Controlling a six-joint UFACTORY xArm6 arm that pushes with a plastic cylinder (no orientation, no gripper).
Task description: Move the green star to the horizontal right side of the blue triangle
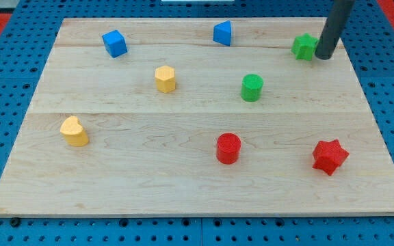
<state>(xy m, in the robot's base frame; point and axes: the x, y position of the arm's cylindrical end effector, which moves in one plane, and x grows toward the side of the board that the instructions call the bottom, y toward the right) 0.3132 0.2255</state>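
The green star [304,46] lies near the view's top right corner of the wooden board. The blue triangle [223,33] lies at the view's top, left of the star and slightly higher. My tip [323,56] rests on the board right beside the star's right edge, touching or nearly touching it. The dark rod rises from there to the view's top edge.
A blue cube [115,43] sits at top left. A yellow hexagon [165,79] and a green cylinder [252,87] lie mid-board. A yellow heart [74,131], a red cylinder [228,148] and a red star [330,156] lie lower. The board's right edge [371,109] is close to the tip.
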